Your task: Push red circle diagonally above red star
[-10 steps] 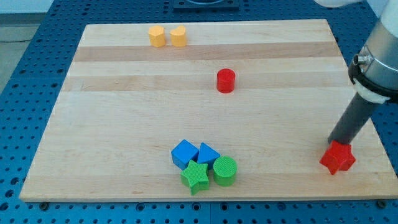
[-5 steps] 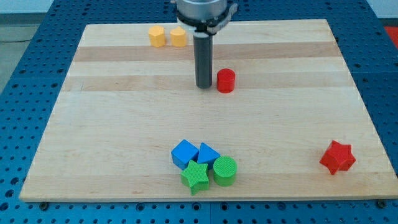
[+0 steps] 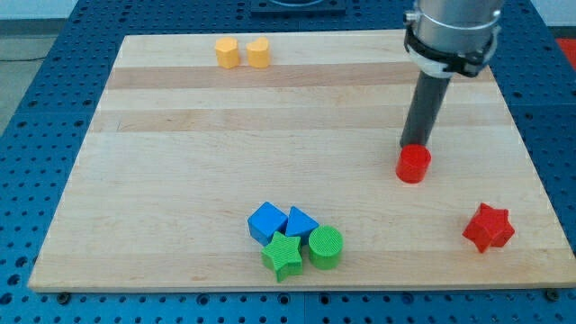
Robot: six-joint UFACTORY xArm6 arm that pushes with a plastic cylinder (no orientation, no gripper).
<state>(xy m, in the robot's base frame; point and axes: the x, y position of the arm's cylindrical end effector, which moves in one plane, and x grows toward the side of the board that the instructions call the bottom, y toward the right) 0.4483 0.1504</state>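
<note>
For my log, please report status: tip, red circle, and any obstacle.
My tip touching red circle on its far side. Circle up-left of red star, apart. Nothing between them.

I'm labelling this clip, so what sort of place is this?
Probably a robotics lab bench: a wooden board lies on a blue perforated table, small coloured blocks sit on it, and my tip is just behind the red circle.

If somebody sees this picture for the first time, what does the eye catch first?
Probably my tip, touching the red circle from the view's top, right of centre. Next, the red star alone at the lower right, and the tight cluster around the green star near the bottom edge.
</note>
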